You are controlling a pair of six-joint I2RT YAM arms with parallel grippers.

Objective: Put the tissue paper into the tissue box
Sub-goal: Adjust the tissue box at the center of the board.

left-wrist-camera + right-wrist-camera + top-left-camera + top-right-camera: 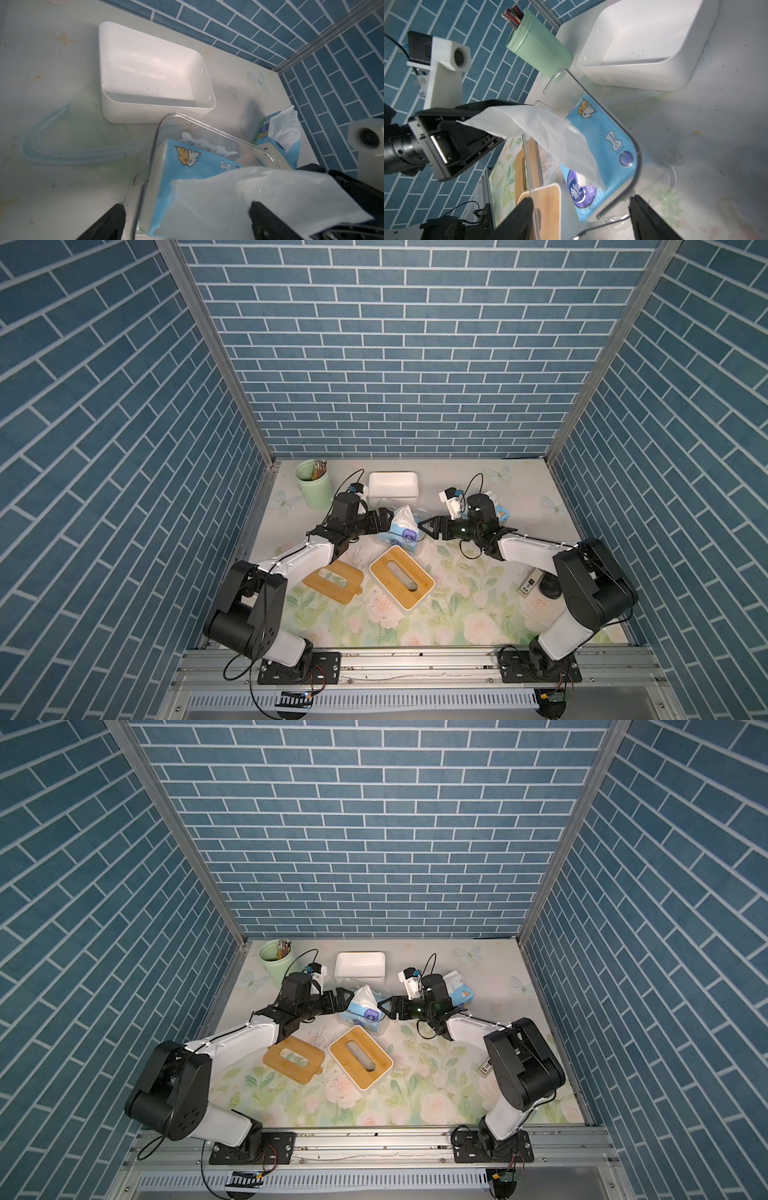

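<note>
Tissue pack [401,531] sits tilted in clear box [640,160] (sheet [404,512] flopped up); left gripper [385,521] wide at its 9 o'clock, right gripper [422,529] open at 3; risk: jaws pinch loose sheet, tearing it.

Bright even light, foreground perhaps blurred.

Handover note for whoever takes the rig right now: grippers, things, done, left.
Both open: left gripper at one end of the pack, right gripper astride the far end of the clear box; contact unclear.
The pack lies in the clear box, a sheet sticking up toward the left gripper. A second pack sits farther back on the right. The white box is empty; a lid lies loose beside a lidded box.
Done: pack in clear box.
Left: probably seat it flat, fit a lid; second pack is out.
</note>
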